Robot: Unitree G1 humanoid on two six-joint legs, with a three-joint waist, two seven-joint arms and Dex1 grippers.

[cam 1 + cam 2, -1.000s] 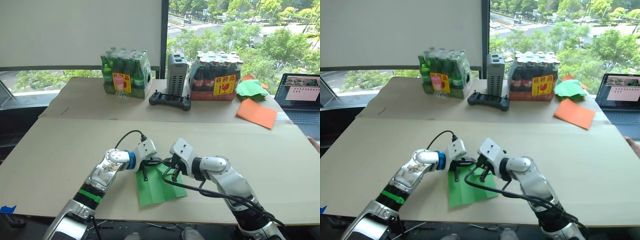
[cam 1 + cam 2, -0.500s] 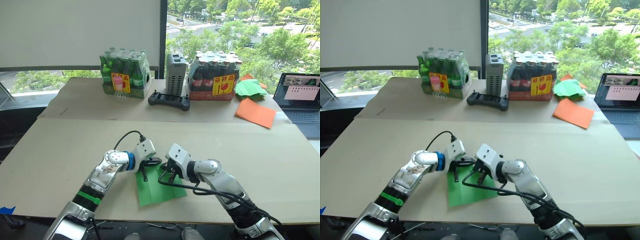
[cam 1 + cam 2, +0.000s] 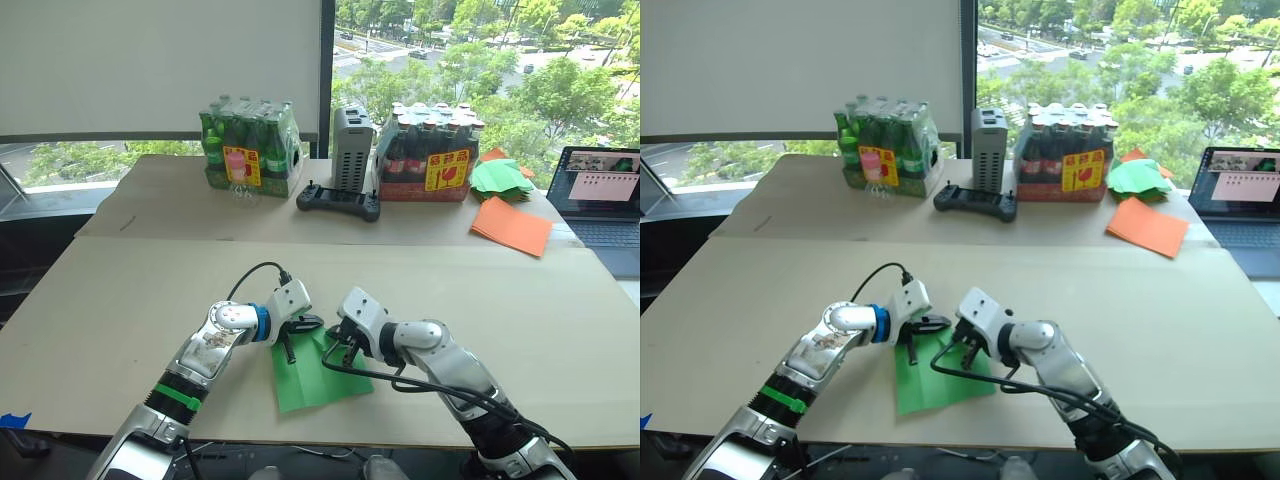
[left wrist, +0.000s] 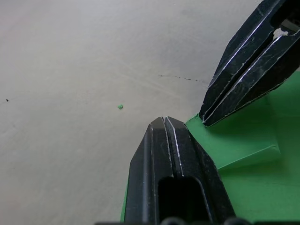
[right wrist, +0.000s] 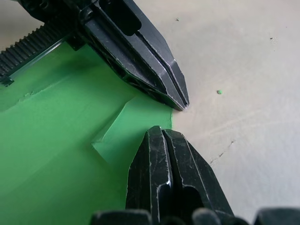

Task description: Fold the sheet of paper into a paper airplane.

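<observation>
I see the sheet [image 3: 313, 372], thin, matte green paper, lying flat on the tan table [image 3: 120, 290] at its near edge, one far corner turned over into a small triangular flap. Both grippers meet at that corner: the left gripper [image 5: 180, 101] and right gripper [image 4: 206, 119] each have their ridged black fingers pressed together, tips at the paper, the right one pinching the corner. Beyond the sheet stand two shrink-wrapped bottle packs [image 3: 250, 140].

An office/lab test setup is suggested. Cardboard-covered worktop [image 3: 120, 300] is set by big windows [image 3: 480, 60]; laptop [image 3: 603, 195] and shrink-wrapped bottle packs [image 3: 252, 145] are seen.
</observation>
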